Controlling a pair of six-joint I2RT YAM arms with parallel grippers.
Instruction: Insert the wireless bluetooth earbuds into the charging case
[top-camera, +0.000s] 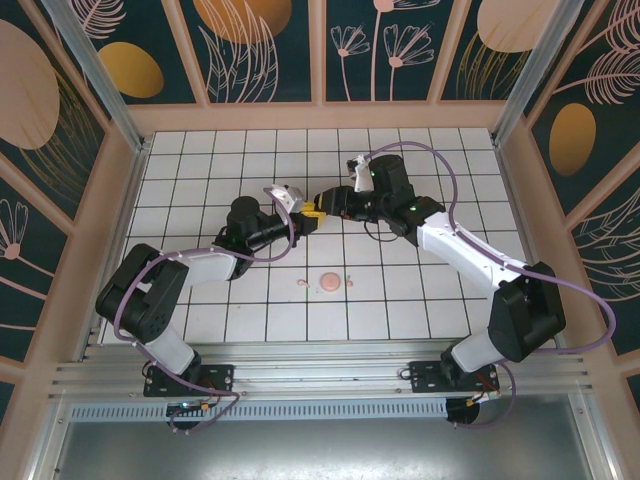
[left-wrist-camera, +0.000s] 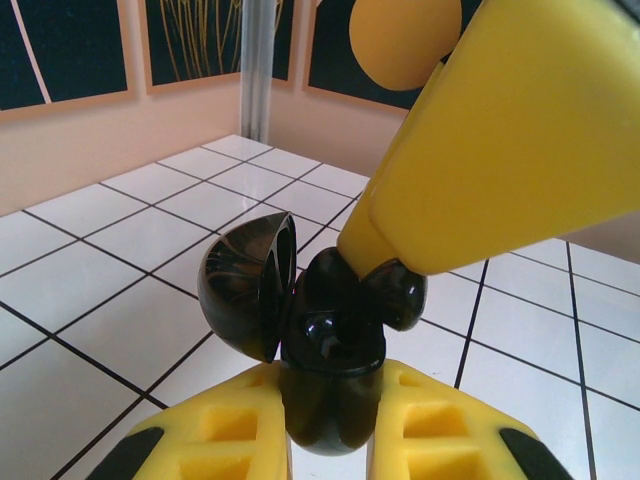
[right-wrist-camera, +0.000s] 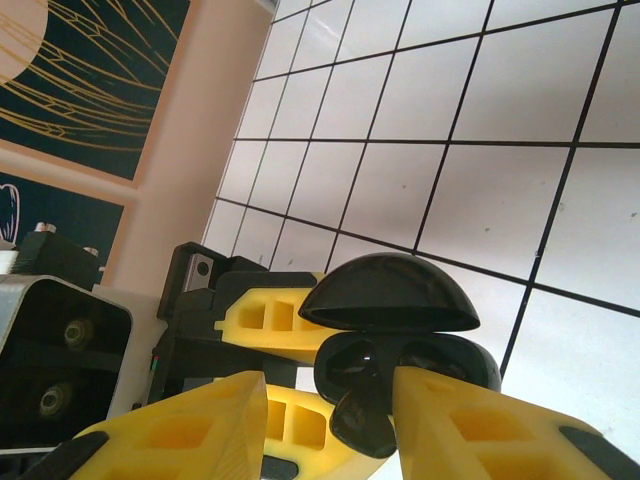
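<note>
While the left gripper (left-wrist-camera: 330, 425) is clamped on the lower half of the black charging case (left-wrist-camera: 330, 345), the case stands upright at the bottom centre of the left wrist frame. Its lid (left-wrist-camera: 245, 290) is swung open toward the left. From the upper right of that frame, 1 yellow finger (left-wrist-camera: 500, 130) of the right gripper (right-wrist-camera: 330, 405) slants down. Its tip touches a black earbud (left-wrist-camera: 397, 292) that sits at the case's open mouth, just right of centre.

In the right wrist view the right gripper's 2 fingers stand partly spread along the bottom edge. The earbud lies between them, against the right-hand finger and apart from the other. Whether it is actually pinched cannot be told. Above it the open case shows as a dark cup under its domed lid.

In the top view both grippers meet just above the centre of the frame, over the white gridded table (top-camera: 200, 180). Below them, near the middle, a round pink object (top-camera: 328, 283) rests on the tiles. There is a pale speck on each side of it, too small to identify.
</note>
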